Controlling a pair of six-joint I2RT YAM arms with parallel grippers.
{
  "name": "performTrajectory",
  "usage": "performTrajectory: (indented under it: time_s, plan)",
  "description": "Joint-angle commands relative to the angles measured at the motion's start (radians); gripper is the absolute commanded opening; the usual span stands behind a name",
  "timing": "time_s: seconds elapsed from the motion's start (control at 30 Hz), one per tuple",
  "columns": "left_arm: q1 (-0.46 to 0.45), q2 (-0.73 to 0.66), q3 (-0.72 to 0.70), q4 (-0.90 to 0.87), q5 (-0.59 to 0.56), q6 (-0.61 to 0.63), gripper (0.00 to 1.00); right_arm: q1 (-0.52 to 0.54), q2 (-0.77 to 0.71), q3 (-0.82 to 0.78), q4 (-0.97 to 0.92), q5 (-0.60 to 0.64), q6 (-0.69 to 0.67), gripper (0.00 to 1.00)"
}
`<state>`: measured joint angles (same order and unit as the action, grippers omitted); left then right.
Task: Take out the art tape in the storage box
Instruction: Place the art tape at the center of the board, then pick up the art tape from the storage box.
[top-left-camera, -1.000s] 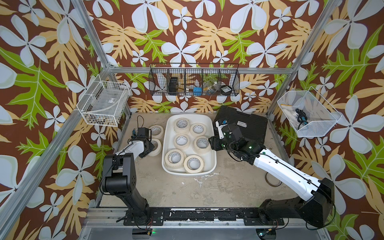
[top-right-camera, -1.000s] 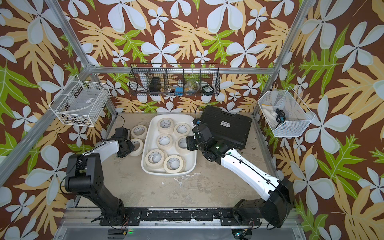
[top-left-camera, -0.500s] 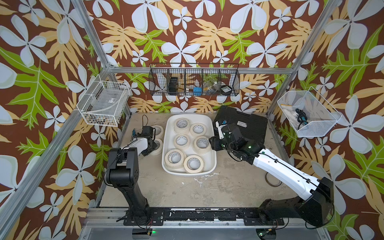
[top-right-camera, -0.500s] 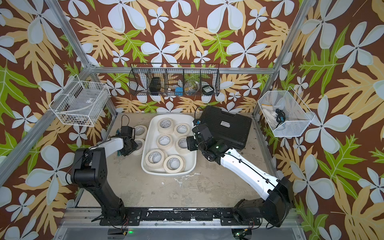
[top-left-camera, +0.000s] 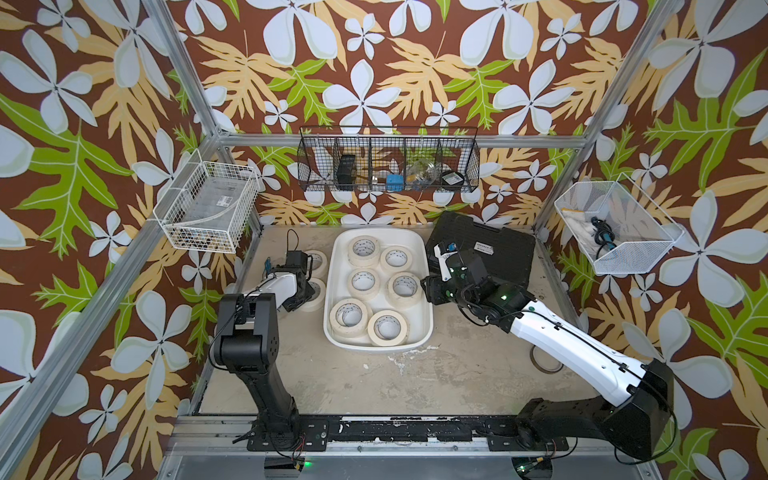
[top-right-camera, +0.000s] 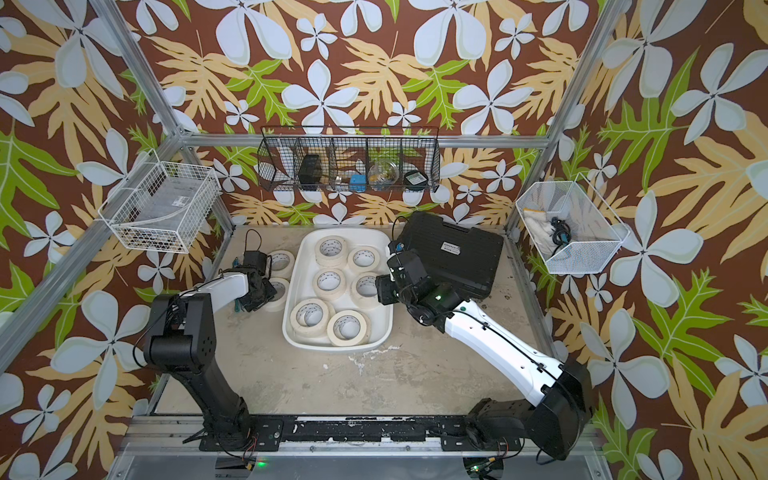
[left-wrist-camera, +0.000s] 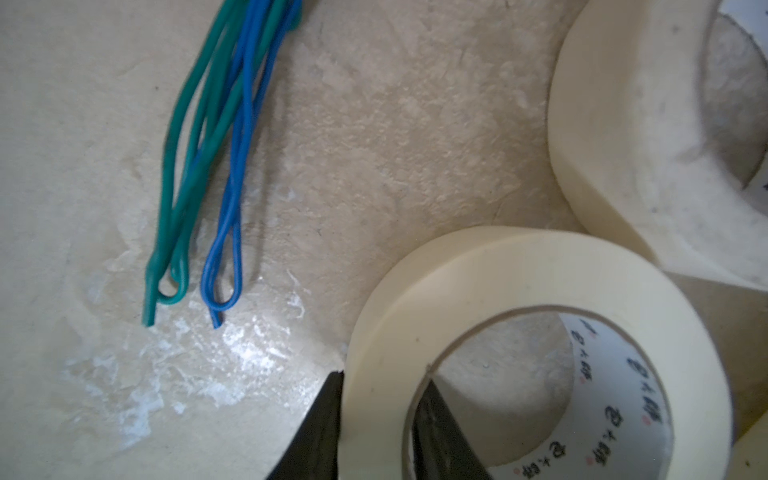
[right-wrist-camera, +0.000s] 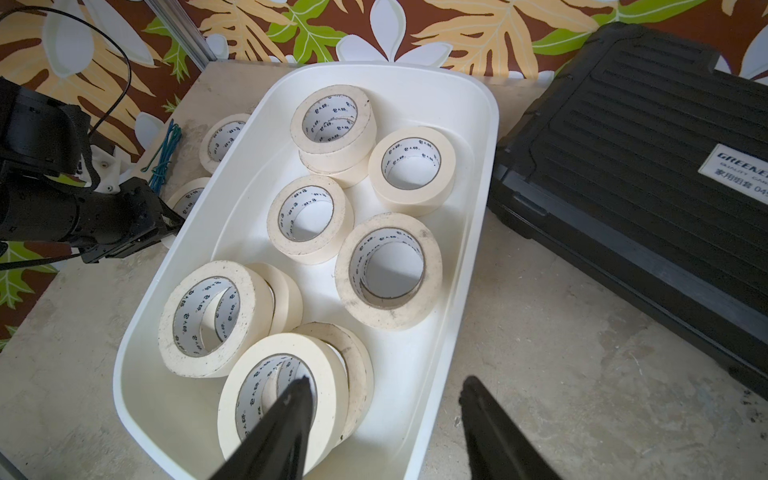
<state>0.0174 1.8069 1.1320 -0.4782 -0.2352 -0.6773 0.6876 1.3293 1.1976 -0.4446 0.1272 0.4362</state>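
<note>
Cream-beige masking tape rolls (top-left-camera: 363, 280) crowd the white smooth plastic tub (top-right-camera: 382, 324) in the middle of the beige worktop (top-left-camera: 415, 386), toward its back edge, and some are stacked! Two more lie flat between the tub and the left edge. Left gripper (left-wrist-camera: 382, 376) sits low at the nearer loose roll (left-wrist-camera: 540, 266), jaws astride its wall, one inside the core, one outside. Clamped or loose, I cannot tell. Right gripper (right-wrist-camera: 385, 380) hovers over the tub's right rim, jaws wide apart, holding nothing.
</note>
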Motion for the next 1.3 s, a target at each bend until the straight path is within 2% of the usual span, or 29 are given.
performTrajectory:
  time_s: [0.0,0.33,0.6,0.8,1.07,1.27]
  plan:
    - [0.0,-0.039,-0.004,-0.054,-0.008,0.008,0.36,-0.006,-0.011,-0.003,0.001,-0.007,-0.003,0.61]
    - [-0.005,-0.239,-0.033,-0.111,0.103,0.097,0.39,-0.02,0.063,0.057,0.031,-0.032,0.031,0.64]
    - [-0.007,-0.487,-0.054,-0.132,0.259,0.22,0.41,-0.053,0.267,0.211,0.039,-0.059,0.043,0.63]
    - [-0.005,-0.614,-0.062,-0.143,0.356,0.265,0.48,-0.053,0.402,0.318,-0.045,-0.014,-0.01,0.62]
    - [-0.007,-0.639,-0.081,-0.148,0.473,0.294,0.47,-0.054,0.537,0.396,-0.143,0.047,-0.105,0.62]
    - [-0.006,-0.645,-0.091,-0.138,0.469,0.3,0.46,-0.078,0.625,0.447,-0.182,0.002,-0.206,0.64]
